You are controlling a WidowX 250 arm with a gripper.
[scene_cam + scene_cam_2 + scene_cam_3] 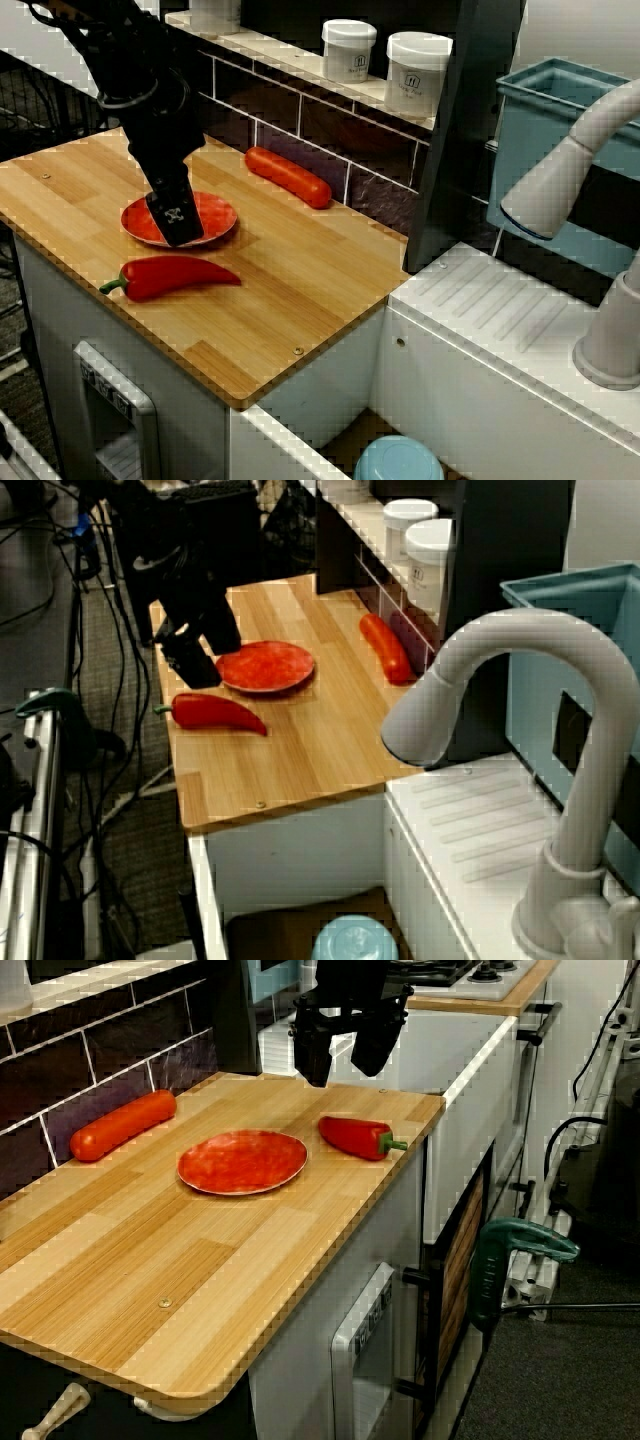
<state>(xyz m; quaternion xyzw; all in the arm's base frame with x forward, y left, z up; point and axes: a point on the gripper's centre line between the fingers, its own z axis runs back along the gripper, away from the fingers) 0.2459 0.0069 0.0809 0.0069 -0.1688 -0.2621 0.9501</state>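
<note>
Nothing legible so far. On the shelf, left jar and right jar each carry a small dark logo w/ tiny print under it, too small to make out. On the gripper, a white mark on one pad: pattern only, no letters or nos.

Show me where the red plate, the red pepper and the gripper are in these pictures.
red plate [242, 1160]: the view from the side, middle of its surface.
red pepper [175, 274]: the view from above, middle of its body.
gripper [340, 1072]: the view from the side, midway between its open fingertips.
</note>
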